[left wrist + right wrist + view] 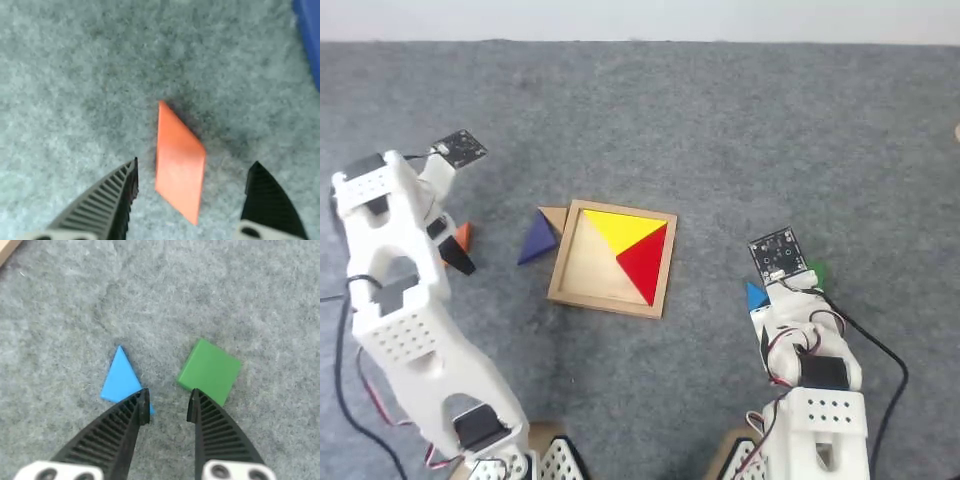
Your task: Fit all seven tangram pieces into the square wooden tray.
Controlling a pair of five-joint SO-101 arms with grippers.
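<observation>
— Fingers? Left gripper (195, 169) has them spread wide, right gripper (169, 405) slightly parted.
— Wooden tray (588, 268) holds yellow triangle (620, 230) and red triangle (647, 262). Orange piece (179, 162) lies between left fingers; blue triangle (120, 380) and green square (210, 371) flank the right's.

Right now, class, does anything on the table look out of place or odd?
Nothing looks damaged. Only the yellow triangle and red triangle sit in the square wooden tray. The dark blue triangle and tan triangle lie by its corner, outside it.
</observation>
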